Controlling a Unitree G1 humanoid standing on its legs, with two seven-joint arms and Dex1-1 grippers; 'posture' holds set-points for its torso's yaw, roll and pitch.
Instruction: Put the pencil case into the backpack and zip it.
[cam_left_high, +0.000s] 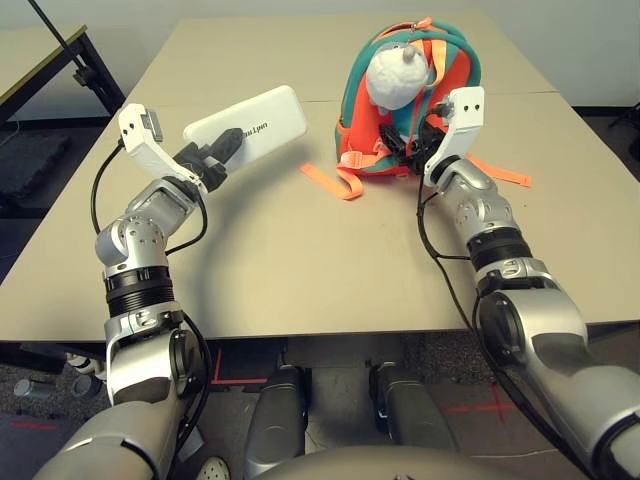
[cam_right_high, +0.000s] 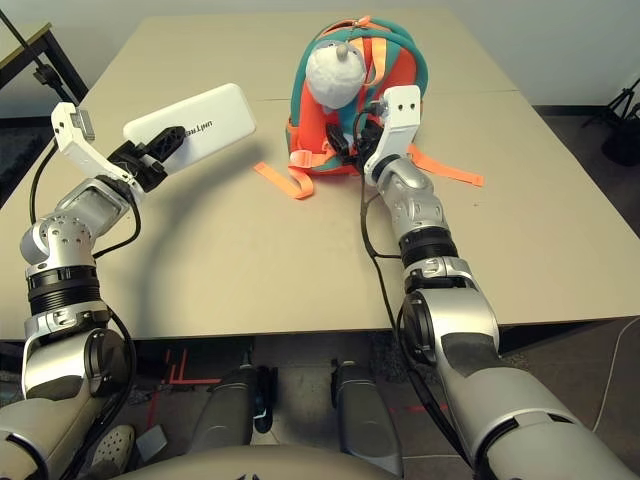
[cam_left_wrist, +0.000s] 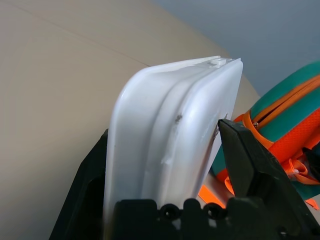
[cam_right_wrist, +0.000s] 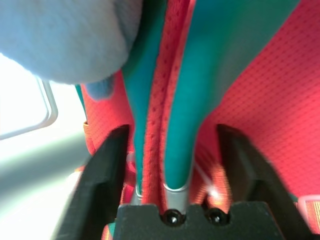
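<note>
Pincer on the left (cam_left_wrist: 175, 170) is parted round the thickness of the smooth, round-cornered white pencil case (cam_left_high: 247, 130), left of the backpack (cam_left_high: 440, 75); the right pincer (cam_right_wrist: 172, 175), partly open, straddles the backpack's teal-edged mesh strap (cam_right_wrist: 165, 110).

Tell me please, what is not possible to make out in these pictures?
- Inside of the orange-teal backpack: left and right eye views, hidden by its own outer fabric.
- Part of the lettering on the white pencil case: right eye view, covered by the left hand.
- Plush charm's full shape: right wrist view, cut by the edge.
</note>
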